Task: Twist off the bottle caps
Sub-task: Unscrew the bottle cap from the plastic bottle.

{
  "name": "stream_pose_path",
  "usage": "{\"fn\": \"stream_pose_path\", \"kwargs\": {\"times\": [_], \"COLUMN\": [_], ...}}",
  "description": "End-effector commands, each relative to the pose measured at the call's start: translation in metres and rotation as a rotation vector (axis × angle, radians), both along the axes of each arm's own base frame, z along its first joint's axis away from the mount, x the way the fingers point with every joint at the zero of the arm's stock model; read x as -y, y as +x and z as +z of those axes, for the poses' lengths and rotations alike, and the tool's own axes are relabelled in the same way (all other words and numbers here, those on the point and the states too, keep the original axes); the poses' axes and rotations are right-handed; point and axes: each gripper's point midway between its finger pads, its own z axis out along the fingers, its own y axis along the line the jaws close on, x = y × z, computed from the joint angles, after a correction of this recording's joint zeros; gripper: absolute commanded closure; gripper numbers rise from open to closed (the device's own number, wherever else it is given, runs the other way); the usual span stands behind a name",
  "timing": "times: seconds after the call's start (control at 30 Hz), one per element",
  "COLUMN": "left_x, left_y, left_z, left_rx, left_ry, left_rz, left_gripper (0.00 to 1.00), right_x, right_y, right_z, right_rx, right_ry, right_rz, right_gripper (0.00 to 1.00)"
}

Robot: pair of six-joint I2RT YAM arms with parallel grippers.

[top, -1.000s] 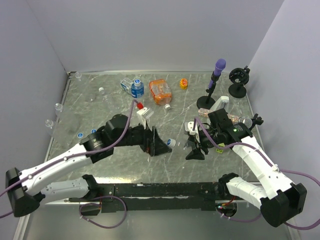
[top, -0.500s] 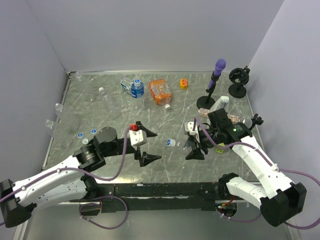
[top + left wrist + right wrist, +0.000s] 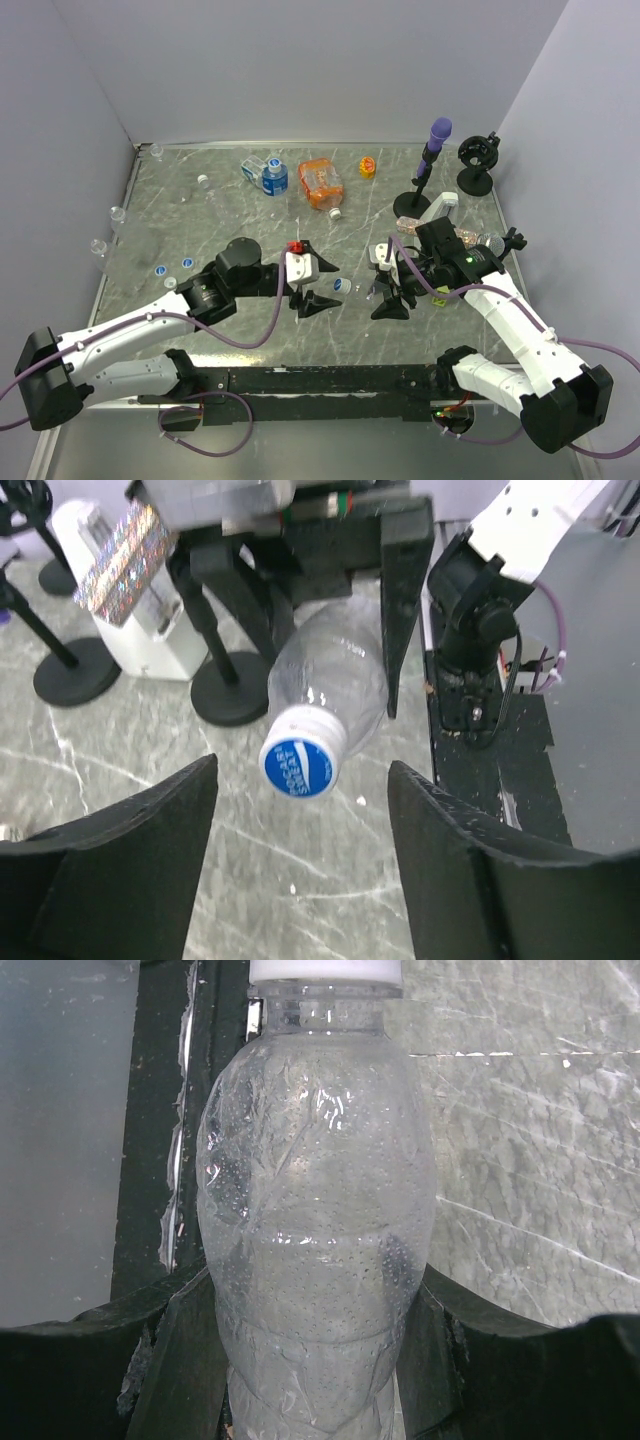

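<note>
A clear plastic bottle (image 3: 315, 1230) lies level above the table, and my right gripper (image 3: 390, 283) is shut on its body, one finger pressed to each side. Its cap (image 3: 302, 763), blue on top with a white rim, points left toward my left gripper (image 3: 300, 802). In the top view the cap (image 3: 342, 285) sits at the tips of the left gripper (image 3: 322, 284), which is open; neither finger touches the cap. From the right wrist view only the white rim of the cap (image 3: 325, 970) shows.
An orange container (image 3: 320, 183), a blue-labelled bottle (image 3: 272, 178) and a yellow cap (image 3: 367, 167) lie at the back. A purple-topped black stand (image 3: 430, 165), a second black stand (image 3: 478, 165) and a white box (image 3: 440, 205) stand at the back right. Loose blue caps (image 3: 160, 268) lie left.
My left gripper drew back toward the left, then came right again up to the cap, and its jaws have narrowed. The right gripper and the bottle have not moved.
</note>
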Motion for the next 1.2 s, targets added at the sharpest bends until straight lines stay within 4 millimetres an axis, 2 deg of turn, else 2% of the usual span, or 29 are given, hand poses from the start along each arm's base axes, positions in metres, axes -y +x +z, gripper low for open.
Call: {"fn": "stream_pose_path", "kwargs": {"times": [0.0,0.2,0.3,0.37,0.47,0.53,0.57,0.7,0.83,0.9,1.0,1.1,1.13,1.17], "left_x": [0.007,0.010,0.010,0.011,0.014,0.017,0.018,0.018,0.014,0.011,0.006,0.012,0.014,0.015], "left_y": [-0.006,-0.007,-0.007,-0.007,-0.003,-0.004,-0.002,-0.002,-0.008,-0.006,0.002,0.003,0.003,0.003], "left_z": [0.039,0.032,0.030,0.031,0.033,0.032,0.033,0.013,0.009,0.010,0.003,0.005,0.007,0.009], "left_rx": [0.054,0.026,0.015,-0.009,-0.113,-0.287,-0.375,-0.829,-1.194,-1.271,-1.288,-1.284,-1.278,-1.262], "left_ry": [-0.103,-0.065,-0.051,-0.053,-0.046,-0.016,-0.009,0.157,0.140,0.088,0.084,0.085,0.087,0.089], "left_rz": [-0.055,-0.073,-0.076,-0.073,-0.033,0.004,0.043,0.238,0.399,0.454,0.539,0.517,0.496,0.487], "left_gripper": [0.32,0.57,0.62,0.73,0.91,0.99,0.99,0.99,0.99,0.99,0.99,0.99,0.97,0.84], "right_x": [-0.005,-0.005,-0.005,-0.005,-0.005,-0.005,-0.005,-0.004,-0.004,-0.005,-0.005,-0.006,-0.005,-0.005], "right_y": [-0.001,-0.001,-0.001,-0.001,-0.001,0.000,0.000,0.000,0.001,0.002,0.002,0.002,0.002,0.002], "right_z": [0.008,0.008,0.009,0.008,0.009,0.008,0.008,0.008,0.006,0.007,0.009,0.009,0.009,0.008], "right_rx": [0.030,0.030,0.031,0.028,0.032,0.032,0.031,0.033,0.030,0.028,0.024,0.017,0.018,0.019], "right_ry": [0.046,0.046,0.047,0.046,0.046,0.042,0.042,0.040,0.036,0.037,0.039,0.037,0.036,0.037], "right_rz": [0.030,0.029,0.031,0.029,0.028,0.025,0.024,0.022,0.019,0.019,0.022,0.024,0.023,0.023], "right_gripper": [0.84,0.84,0.84,0.84,0.84,0.84,0.84,0.84,0.84,0.84,0.84,0.84,0.84,0.84]}}
